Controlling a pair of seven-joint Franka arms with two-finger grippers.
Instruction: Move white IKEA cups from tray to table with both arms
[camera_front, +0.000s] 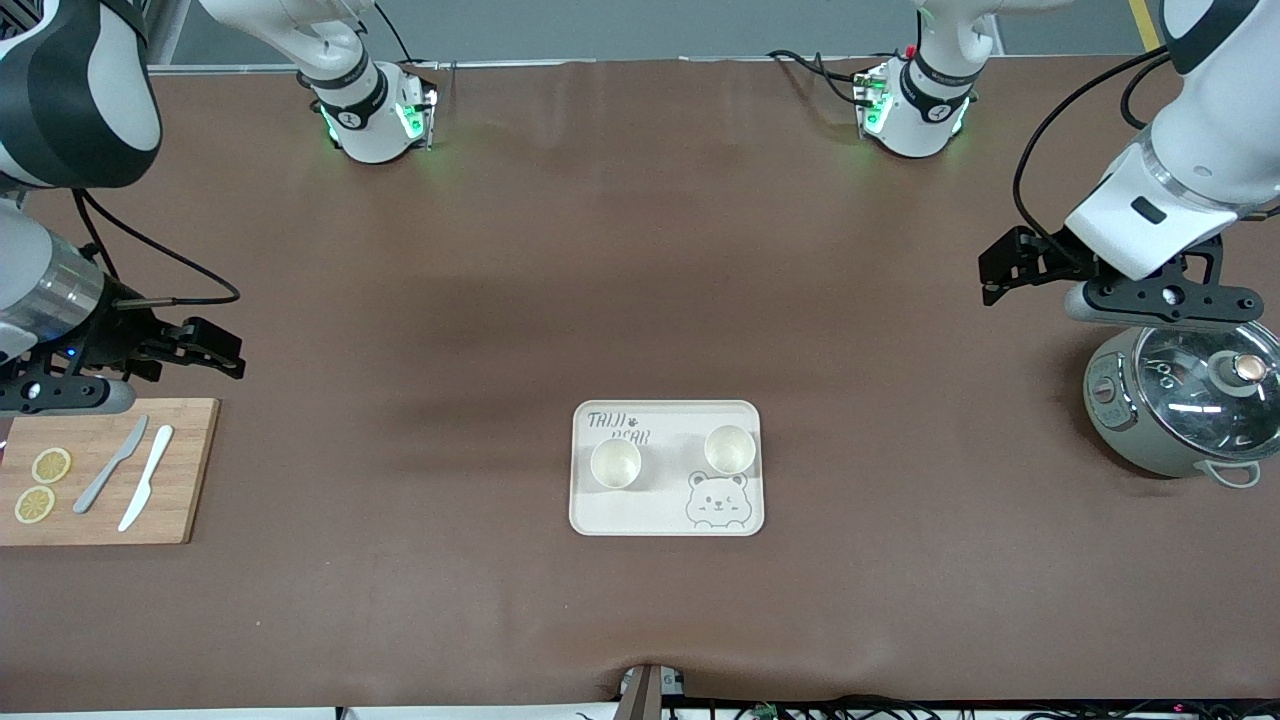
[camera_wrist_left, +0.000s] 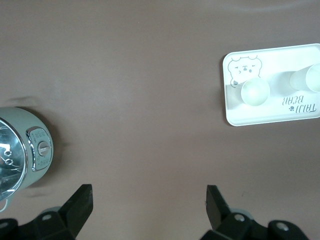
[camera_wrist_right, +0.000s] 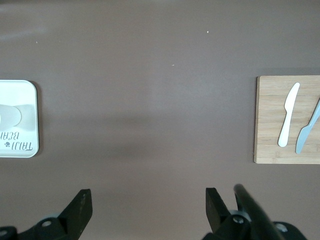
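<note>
Two white IKEA cups stand upright on a bear-printed tray near the table's middle: one toward the right arm's end, the other toward the left arm's end. My left gripper is open and empty, up in the air beside the pot. Its wrist view shows its open fingers, the tray and both cups. My right gripper is open and empty over the table beside the cutting board. Its wrist view shows the tray's corner.
A grey-green pot with a glass lid stands at the left arm's end. A wooden cutting board at the right arm's end holds two lemon slices, a grey knife and a white knife.
</note>
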